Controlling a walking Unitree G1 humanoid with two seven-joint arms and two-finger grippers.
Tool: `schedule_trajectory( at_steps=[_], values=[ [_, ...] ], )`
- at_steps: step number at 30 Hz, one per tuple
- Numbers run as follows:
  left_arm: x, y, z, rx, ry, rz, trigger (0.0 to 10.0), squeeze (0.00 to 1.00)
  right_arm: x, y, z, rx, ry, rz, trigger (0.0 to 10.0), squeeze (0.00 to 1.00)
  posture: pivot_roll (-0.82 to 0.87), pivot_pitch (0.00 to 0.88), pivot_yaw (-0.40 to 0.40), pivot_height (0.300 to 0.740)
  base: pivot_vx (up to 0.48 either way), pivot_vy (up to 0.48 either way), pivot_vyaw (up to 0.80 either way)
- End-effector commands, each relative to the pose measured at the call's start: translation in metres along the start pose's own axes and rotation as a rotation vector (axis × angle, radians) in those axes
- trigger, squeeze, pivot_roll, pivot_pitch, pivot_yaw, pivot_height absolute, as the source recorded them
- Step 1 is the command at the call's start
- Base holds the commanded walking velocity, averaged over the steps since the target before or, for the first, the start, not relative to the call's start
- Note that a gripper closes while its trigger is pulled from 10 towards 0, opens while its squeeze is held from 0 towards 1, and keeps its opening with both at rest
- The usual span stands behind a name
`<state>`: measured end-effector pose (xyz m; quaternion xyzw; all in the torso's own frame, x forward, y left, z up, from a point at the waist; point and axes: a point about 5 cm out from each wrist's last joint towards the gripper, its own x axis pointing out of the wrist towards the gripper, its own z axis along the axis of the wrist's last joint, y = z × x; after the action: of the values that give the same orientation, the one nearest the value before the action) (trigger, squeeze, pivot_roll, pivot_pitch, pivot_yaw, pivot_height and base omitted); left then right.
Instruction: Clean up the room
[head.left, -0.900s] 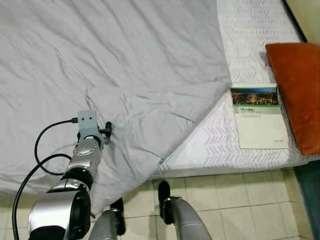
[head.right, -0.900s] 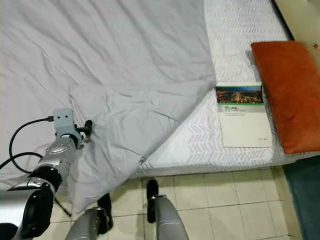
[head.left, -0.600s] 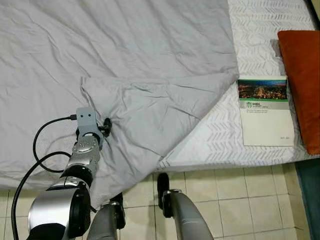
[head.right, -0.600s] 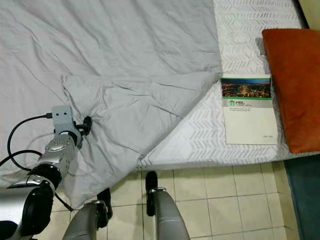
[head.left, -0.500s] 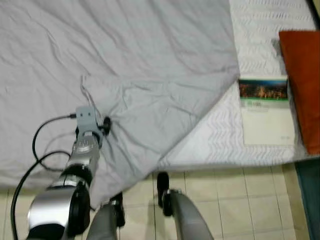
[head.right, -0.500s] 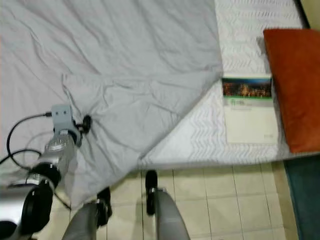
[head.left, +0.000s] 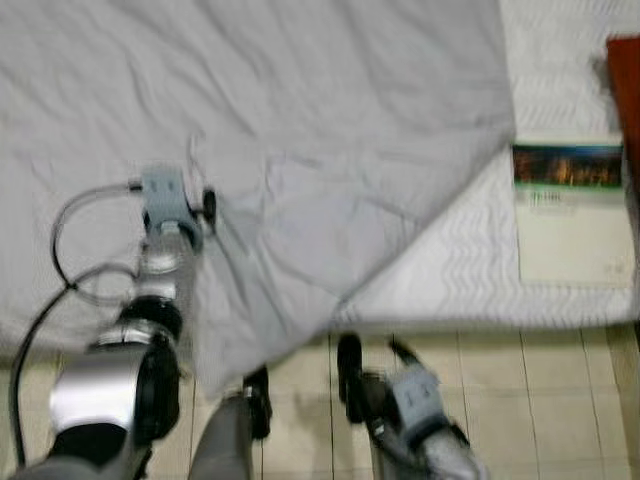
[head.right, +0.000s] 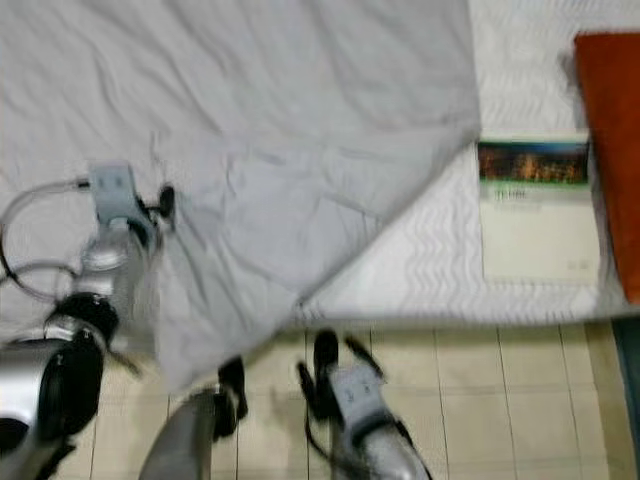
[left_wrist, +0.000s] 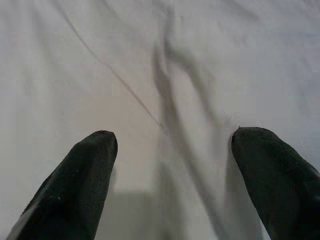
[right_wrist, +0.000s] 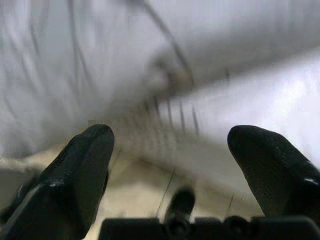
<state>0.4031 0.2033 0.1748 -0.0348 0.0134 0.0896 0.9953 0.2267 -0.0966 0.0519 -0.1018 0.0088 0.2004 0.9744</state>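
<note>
The left gripper (left_wrist: 170, 150) reaches out over the bed, its wrist held above the grey sheet (head.left: 300, 120) near the bed's front edge; in its wrist view the two black fingers (left_wrist: 82, 175) stand wide apart just above a raised crease of the cloth, with nothing between them. The grey sheet covers most of the mattress, and its near corner is folded back on itself in a triangular flap (head.left: 330, 230) whose lower end hangs over the edge toward the tiled floor (head.left: 560, 400). Beside the flap the white patterned mattress cover (head.left: 450, 270) lies bare. The right gripper (right_wrist: 167, 140) sits low before the bed edge, above the tiles and close to the robot's legs; its picture is blurred, yet the fingers (right_wrist: 75, 170) are spread wide and empty. Further right a booklet (head.left: 572, 215) with a photo band across its top lies flat on the mattress cover, and just beyond it is an orange cushion (head.right: 612, 130), near the bed's right side
</note>
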Motion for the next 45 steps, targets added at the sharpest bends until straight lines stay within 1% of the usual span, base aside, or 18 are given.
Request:
schedule_trajectory(
  at_steps=[1, 2, 4, 7, 11, 13, 14, 15, 18, 19, 21, 23, 24, 29, 39, 40, 41, 45],
  values=[
    [-0.009, 0.013, -0.032, -0.068, 0.119, 0.045, 10.0, 0.0, -0.011, 0.015, -0.016, 0.0, 0.065, 0.029, 10.0, 0.0, -0.33, 0.734, -0.06, 0.74, 0.0, 0.0, 0.0],
    [-0.014, 0.014, -0.047, -0.169, 0.175, 0.067, 10.0, 0.0, -0.006, 0.02, -0.018, -0.008, 0.056, 0.025, 10.0, 0.0, -0.33, 0.74, -0.067, 0.74, 0.0, 0.0, 0.0],
    [-0.016, 0.01, -0.054, -0.21, 0.202, 0.066, 10.0, 0.0, -0.007, 0.023, -0.019, -0.009, 0.054, 0.019, 10.0, 0.0, -0.34, 0.741, -0.073, 0.74, 0.0, 0.0, 0.0],
    [-0.017, 0.004, -0.057, -0.239, 0.21, 0.055, 10.0, 0.0, -0.011, 0.022, -0.015, -0.009, 0.04, 0.008, 10.0, 0.0, -0.36, 0.736, -0.085, 0.74, 0.0, 0.0, 0.0],
    [-0.018, 0.0, -0.059, -0.241, 0.214, 0.044, 10.0, 0.0, -0.014, 0.021, -0.01, -0.015, 0.012, -0.002, 10.0, 0.0, -0.38, 0.739, -0.094, 0.74, 0.0, 0.0, 0.0],
    [-0.02, -0.005, -0.063, -0.255, 0.223, 0.032, 10.0, 0.0, -0.021, 0.017, 0.002, -0.016, -0.029, -0.014, 10.0, 0.0, -0.4, 0.732, -0.109, 0.74, 0.0, 0.0, 0.0],
    [-0.02, -0.005, -0.063, -0.255, 0.223, 0.032, 10.0, 0.0, -0.021, 0.017, 0.002, -0.016, -0.029, -0.014, 10.0, 0.0, -0.4, 0.732, -0.109, 0.74, 0.0, 0.0, 0.0],
    [-0.022, -0.009, -0.066, -0.257, 0.229, 0.02, 10.0, 0.8, -0.028, 0.014, 0.01, -0.014, -0.055, -0.025, 10.0, 0.0, -0.41, 0.729, -0.115, 0.74, 0.0, 0.0, 0.0],
    [-0.023, -0.011, -0.068, -0.258, 0.234, 0.012, 10.0, 0.8, -0.033, 0.013, 0.016, -0.013, -0.072, -0.033, 10.0, 0.0, -0.41, 0.729, -0.115, 0.74, 0.0, 0.0, 0.0],
    [-0.023, -0.015, -0.069, -0.263, 0.239, 0.001, 10.0, 1.0, -0.042, 0.011, 0.023, -0.008, -0.089, -0.042, 10.0, 0.0, -0.42, 0.73, -0.115, 0.74, 0.0, 0.0, 0.0],
    [-0.024, -0.021, -0.07, -0.246, 0.245, -0.025, 10.0, 1.0, -0.056, 0.009, 0.033, 0.004, -0.1, -0.053, 10.0, 0.0, -0.41, 0.727, -0.112, 0.74, 0.0, 0.0, 0.0],
    [-0.025, -0.025, -0.071, -0.187, 0.25, -0.052, 10.0, 1.0, -0.064, 0.01, 0.038, 0.025, -0.097, -0.059, 10.0, 0.0, -0.4, 0.721, -0.101, 0.74, 0.0, 0.0, 0.0],
    [-0.025, -0.025, -0.071, -0.187, 0.25, -0.052, 10.0, 1.0, -0.064, 0.01, 0.038, 0.025, -0.097, -0.059, 10.0, 0.0, -0.4, 0.721, -0.101, 0.74, 0.0, 0.0, 0.0],
    [-0.025, -0.027, -0.072, -0.108, 0.252, -0.085, 10.0, 1.0, -0.077, 0.012, 0.034, 0.058, -0.051, -0.064, 10.0, 0.0, -0.39, 0.711, -0.094, 0.74, 0.0, 0.0, 0.0],
    [-0.027, -0.032, -0.074, -0.069, 0.255, -0.126, 10.0, 1.0, -0.081, 0.013, 0.037, 0.066, -0.012, -0.048, 10.0, 0.0, -0.39, 0.71, -0.095, 0.74, 0.0, 0.0, 0.0],
    [-0.027, -0.033, -0.074, -0.06, 0.254, -0.134, 0.0, 1.0, -0.08, 0.012, 0.036, 0.069, -0.005, -0.055, 10.0, 0.0, -0.39, 0.713, -0.094, 0.74, 0.0, 0.0, 0.0],
    [-0.028, -0.033, -0.075, -0.054, 0.252, -0.14, 0.0, 0.0, -0.08, 0.011, 0.036, 0.071, 0.0, -0.06, 10.0, 0.0, -0.38, 0.717, -0.092, 0.74, 0.0, 0.0, 0.0],
    [-0.028, -0.031, -0.075, -0.044, 0.247, -0.131, 0.0, 0.0, -0.08, 0.011, 0.036, 0.077, 0.007, -0.065, 10.0, 0.0, -0.38, 0.718, -0.092, 0.74, 0.0, 0.0, 0.0]
  ],
)
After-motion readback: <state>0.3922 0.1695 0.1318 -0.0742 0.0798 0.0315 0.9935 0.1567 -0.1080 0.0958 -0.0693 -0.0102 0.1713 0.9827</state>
